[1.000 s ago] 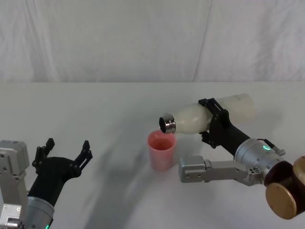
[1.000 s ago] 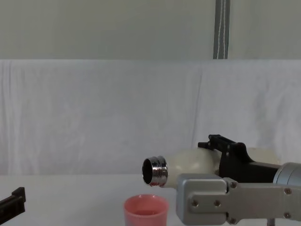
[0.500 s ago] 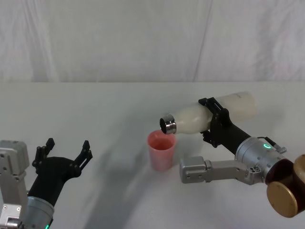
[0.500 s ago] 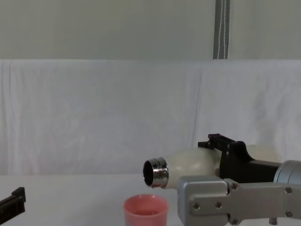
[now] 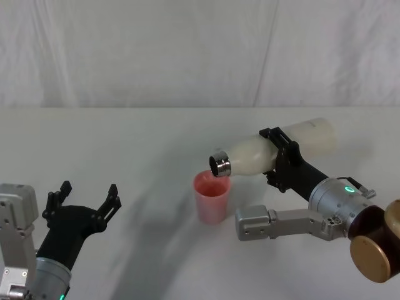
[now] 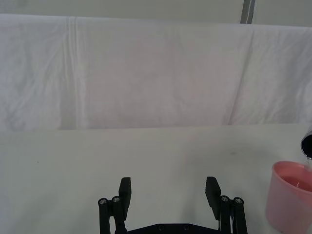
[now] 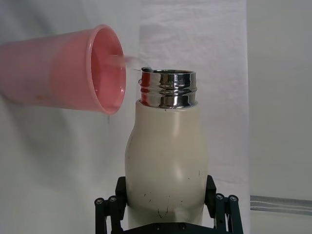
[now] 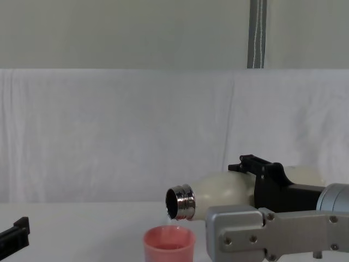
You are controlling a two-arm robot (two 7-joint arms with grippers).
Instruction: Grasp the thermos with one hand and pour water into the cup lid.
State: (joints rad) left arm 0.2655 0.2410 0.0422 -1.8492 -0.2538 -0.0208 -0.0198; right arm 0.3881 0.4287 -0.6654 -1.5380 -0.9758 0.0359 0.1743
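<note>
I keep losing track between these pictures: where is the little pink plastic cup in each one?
Head view: small pink plastic cup, centre, on the white table.
Chest view: bottom edge, just left of centre.
Left wrist view: lower right corner.
Right wrist view: upper left, shown sideways.
Shared landmark: the cream bottle's shiny steel neck right above its rim.

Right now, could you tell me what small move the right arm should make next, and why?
Probably hold the tilt steady. The right gripper is shut on the thermos, whose steel neck sits just above the cup rim, and a thin stream is already running in. The left gripper waits open.
</note>
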